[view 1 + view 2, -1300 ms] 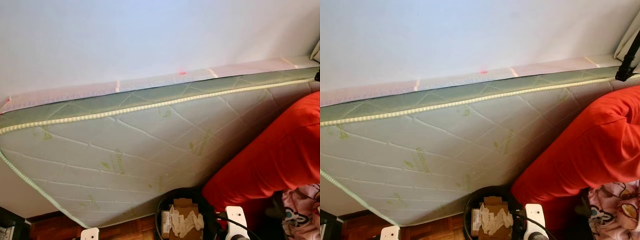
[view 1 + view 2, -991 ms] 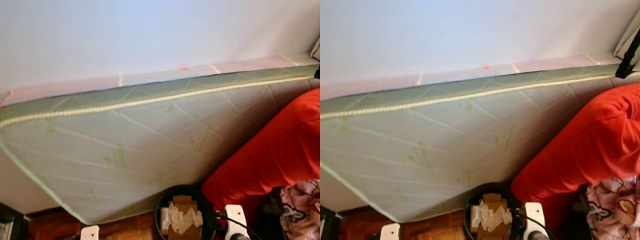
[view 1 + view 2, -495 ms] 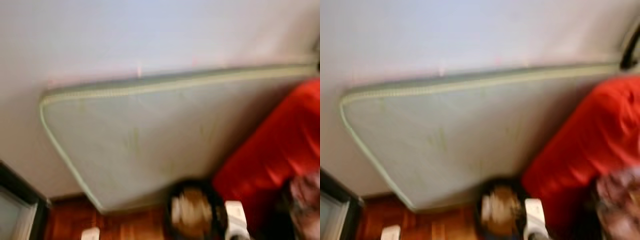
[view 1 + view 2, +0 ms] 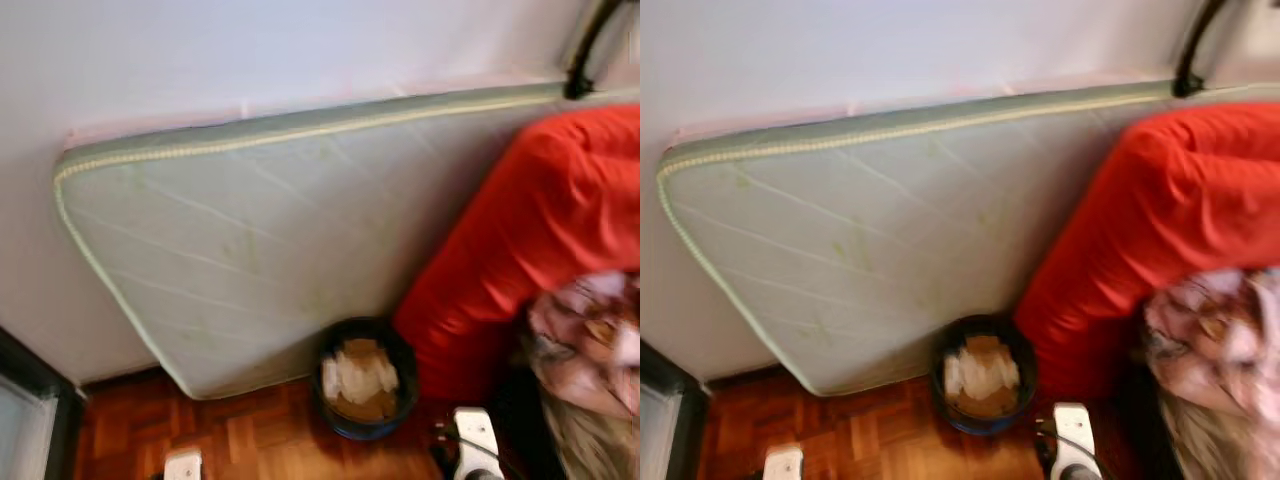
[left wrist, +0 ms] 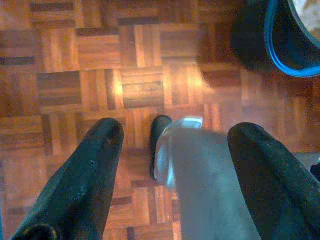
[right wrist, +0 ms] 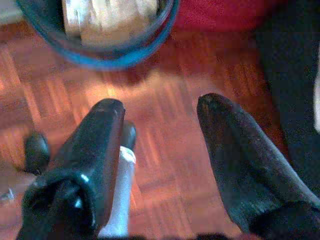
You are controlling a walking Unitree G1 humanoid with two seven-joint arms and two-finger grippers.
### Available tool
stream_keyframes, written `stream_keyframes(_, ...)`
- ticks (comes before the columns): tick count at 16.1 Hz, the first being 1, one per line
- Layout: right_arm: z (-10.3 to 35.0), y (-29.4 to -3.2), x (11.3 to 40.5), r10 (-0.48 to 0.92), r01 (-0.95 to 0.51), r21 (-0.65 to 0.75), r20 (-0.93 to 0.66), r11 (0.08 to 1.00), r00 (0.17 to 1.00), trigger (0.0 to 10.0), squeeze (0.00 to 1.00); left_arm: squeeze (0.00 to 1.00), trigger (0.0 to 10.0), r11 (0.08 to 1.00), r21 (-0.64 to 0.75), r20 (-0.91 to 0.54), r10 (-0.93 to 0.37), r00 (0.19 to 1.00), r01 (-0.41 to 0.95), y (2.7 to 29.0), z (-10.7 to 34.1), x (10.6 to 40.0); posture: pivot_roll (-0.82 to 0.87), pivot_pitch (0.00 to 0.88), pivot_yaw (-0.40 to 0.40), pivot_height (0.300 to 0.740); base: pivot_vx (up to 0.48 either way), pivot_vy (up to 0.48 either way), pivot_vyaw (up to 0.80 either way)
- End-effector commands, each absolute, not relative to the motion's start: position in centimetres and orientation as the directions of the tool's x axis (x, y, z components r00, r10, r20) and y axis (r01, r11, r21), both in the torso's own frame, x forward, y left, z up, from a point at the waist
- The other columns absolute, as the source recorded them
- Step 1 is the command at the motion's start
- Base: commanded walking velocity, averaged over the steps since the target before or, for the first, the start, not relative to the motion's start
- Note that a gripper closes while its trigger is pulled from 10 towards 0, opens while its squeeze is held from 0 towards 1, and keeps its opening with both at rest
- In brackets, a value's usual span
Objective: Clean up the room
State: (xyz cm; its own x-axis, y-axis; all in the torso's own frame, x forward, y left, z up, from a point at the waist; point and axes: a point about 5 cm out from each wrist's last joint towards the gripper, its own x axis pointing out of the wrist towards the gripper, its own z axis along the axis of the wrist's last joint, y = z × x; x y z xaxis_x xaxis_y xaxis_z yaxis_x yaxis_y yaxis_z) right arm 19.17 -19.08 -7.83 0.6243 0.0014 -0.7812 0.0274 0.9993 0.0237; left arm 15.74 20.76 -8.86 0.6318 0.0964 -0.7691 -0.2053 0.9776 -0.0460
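Note:
A round dark bin (image 4: 366, 430) with a blue rim stands on the parquet floor (image 4: 260, 450) at the foot of a leaning mattress. White crumpled paper and brown cardboard (image 4: 360, 375) lie inside it. My left gripper (image 5: 177, 130) hangs low over the floor, open, with nothing between its fingers; the bin (image 5: 280, 45) is off to one side of it. My right gripper (image 6: 161, 102) is also open and empty, just short of the bin's blue rim (image 6: 115, 55).
A pale green quilted mattress (image 4: 260, 240) leans on the white wall. A big red cushion (image 4: 520, 230) rests against it beside the bin, with pink patterned cloth (image 4: 590, 340) below it. A dark frame (image 4: 30, 400) stands at the far left.
The camera has swung and pulled back, blurring on the way: the mattress's left corner, the dark frame and more floor now show. Nothing in the room has moved by itself.

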Motion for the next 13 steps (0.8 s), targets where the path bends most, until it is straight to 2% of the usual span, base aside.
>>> stream_keyframes(1,-7.92,-18.76,19.1,0.01,0.024,0.032,-0.786,0.999,0.618,10.0,0.0,0.0,10.0,0.976,-0.041,-0.802,0.095,0.589,-0.213,20.72,-9.47,14.37,0.03,0.113,-0.061,0.74,-0.274,0.0,0.0)
stream_keyframes(7,-7.92,-18.76,19.1,0.01,0.024,0.032,-0.786,0.999,0.618,10.0,0.0,0.0,10.0,0.976,-0.041,-0.802,0.095,0.589,-0.213,20.72,-9.47,14.37,0.03,0.113,-0.061,0.74,-0.274,0.0,0.0)
stream_keyframes(13,-7.97,-18.77,19.06,0.016,0.019,0.035,-0.794,0.999,0.608,10.0,0.0,0.0,10.0,0.975,-0.045,-0.806,0.093,0.585,-0.217,20.56,-9.51,14.4,0.04,0.109,-0.07,0.74,0.0,0.0,-0.78)
